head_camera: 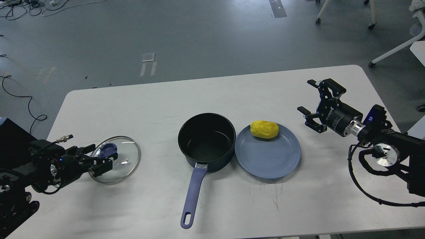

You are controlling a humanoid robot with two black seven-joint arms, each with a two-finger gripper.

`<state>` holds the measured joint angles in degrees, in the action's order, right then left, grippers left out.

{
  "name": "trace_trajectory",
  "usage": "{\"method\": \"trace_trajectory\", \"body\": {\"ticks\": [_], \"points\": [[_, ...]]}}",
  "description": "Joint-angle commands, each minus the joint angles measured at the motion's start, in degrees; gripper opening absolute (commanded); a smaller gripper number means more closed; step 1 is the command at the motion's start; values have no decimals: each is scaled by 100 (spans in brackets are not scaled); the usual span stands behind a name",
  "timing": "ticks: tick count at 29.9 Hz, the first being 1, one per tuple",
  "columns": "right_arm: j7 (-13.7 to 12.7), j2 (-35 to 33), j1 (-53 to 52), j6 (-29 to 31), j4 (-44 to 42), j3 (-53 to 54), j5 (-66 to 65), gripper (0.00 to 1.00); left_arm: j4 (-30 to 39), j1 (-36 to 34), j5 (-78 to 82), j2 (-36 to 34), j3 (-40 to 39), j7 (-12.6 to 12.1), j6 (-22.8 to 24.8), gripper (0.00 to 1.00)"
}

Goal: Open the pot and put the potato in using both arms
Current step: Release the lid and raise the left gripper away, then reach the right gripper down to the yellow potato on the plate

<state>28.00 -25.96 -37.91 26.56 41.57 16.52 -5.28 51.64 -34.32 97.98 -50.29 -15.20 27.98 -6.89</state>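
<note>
Potato [264, 129], at the plate's [267, 159] twelve o'clock, looks light, firm, rounded; grip across its middle. Right pincer [311, 103] gapes; left pincer [101, 158] clamps the lid knob [108, 150]

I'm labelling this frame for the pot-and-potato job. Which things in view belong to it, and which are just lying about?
Part of the job:
pot, open
potato, on the blue plate
glass lid, at the left gripper
right gripper, open

Just lying about:
floor cables
chair legs
</note>
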Motion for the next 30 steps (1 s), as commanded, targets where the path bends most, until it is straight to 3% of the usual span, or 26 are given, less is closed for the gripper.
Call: {"method": "trace_trajectory", "body": {"ticks": [1,5,10,16,20,28,30], "points": [[0,-76,-67,16,35,-8,-17,100,302,-625,-1031,-262,-9,2,606,98],[0,-199,-164,16,184,-17,-130,100,390,-1461,-2516,-394,-9,2,1792,98],[0,-383,-410,16,342,-130,-876,100,391,-1911,-4721,-324,-88,2,3252,98],[0,-735,-1357,16,693,-1411,-1554,100,303,-1806,-6675,272,-44,2,3414,98],[0,-902,-2088,16,896,-2230,-2309,100,285,-1630,-6880,484,-44,2,3378,98],[0,-753,-3687,-55,1081,-3698,-4112,100,171,-1463,-7661,819,-70,2,3489,98],[0,-403,-4318,-55,1099,-4364,-4419,100,171,-1463,-7925,827,-79,2,3489,98]]}}
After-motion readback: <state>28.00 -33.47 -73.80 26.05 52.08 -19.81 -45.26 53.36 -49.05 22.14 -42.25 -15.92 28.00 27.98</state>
